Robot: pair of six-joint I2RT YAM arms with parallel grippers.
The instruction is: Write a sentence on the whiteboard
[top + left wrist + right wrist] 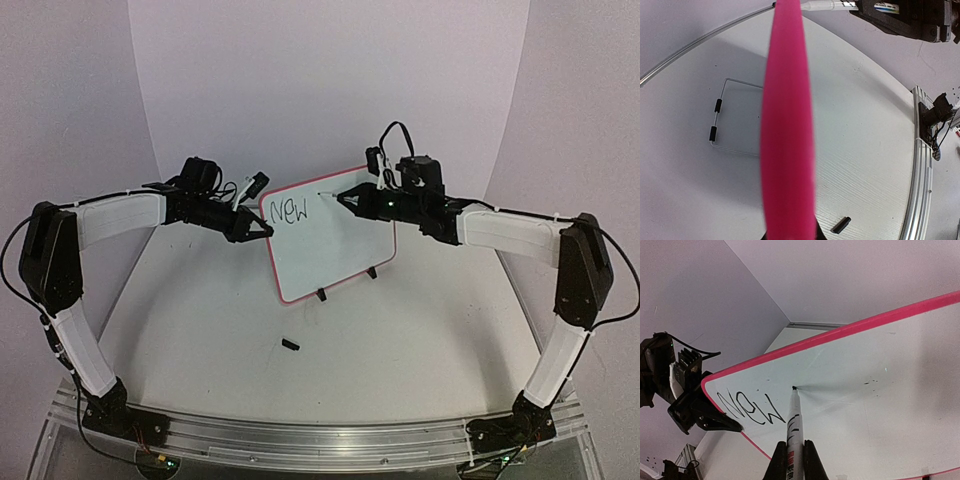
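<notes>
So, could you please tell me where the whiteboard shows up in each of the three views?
Top external: the whiteboard stands at the centre of the picture.
Left wrist: seen edge-on, a blurred pink vertical band down the middle.
Right wrist: it fills the right and lower part.
Shared landmark: its red-pink frame.

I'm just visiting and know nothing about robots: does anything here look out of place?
A small black piece lies loose on the table in front of the whiteboard, touching nothing. It may be the cap of the marker held in the right fingers, but it is too small to tell. Nothing looks spilled or broken.
</notes>
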